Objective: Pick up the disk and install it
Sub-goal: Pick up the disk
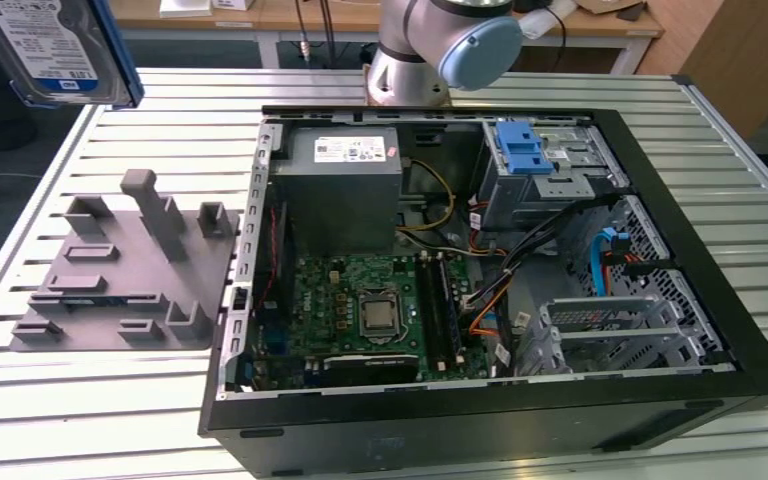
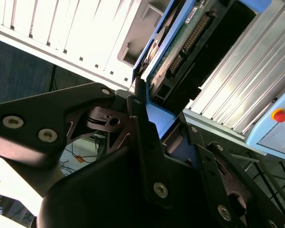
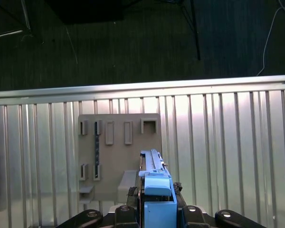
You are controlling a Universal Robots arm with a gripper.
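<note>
In the exterior view the disk hangs in the air with its label facing the camera. It is clear of the table, out at about 10 o'clock from the open computer case, on the grey fixture's side. Inside the case, the drive cage with its blue latch sits toward 1 o'clock and the power supply toward 11 o'clock.

In the second wrist view the gripper has its black fingers closed on the disk, pinching one end of its blue carrier. The green circuit board and connector are bare.

In the first wrist view the disk stands edge-on out of the gripper, over the fixture on the table.

It looks stiff, dense for its size and sensitive to shock. The plastic carrier may flex or slip, so its edges are the safest hold, well away from the board and connector.
</note>
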